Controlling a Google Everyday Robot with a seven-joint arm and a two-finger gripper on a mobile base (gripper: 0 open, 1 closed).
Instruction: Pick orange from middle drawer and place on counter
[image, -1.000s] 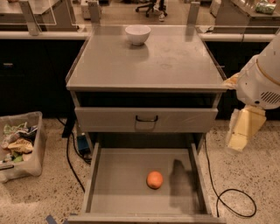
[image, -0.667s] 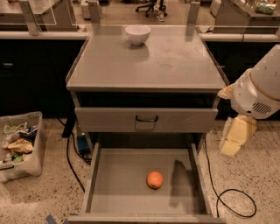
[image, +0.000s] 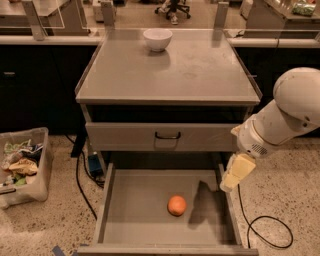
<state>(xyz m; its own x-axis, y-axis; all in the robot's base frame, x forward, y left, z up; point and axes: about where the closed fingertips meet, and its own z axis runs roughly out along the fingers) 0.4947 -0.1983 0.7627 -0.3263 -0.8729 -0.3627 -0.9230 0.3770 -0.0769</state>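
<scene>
We see the gripper (image: 230, 183), which is open, above the middle drawer (image: 125, 212) wall, apart from the orange (image: 176, 205).

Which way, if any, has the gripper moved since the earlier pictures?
Yes. The gripper has moved down and leftward, toward the right wall of the open drawer.

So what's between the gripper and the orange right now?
Camera view: only bare middle drawer floor, shadowed, between the gripper by the drawer's right wall and the orange.
</scene>
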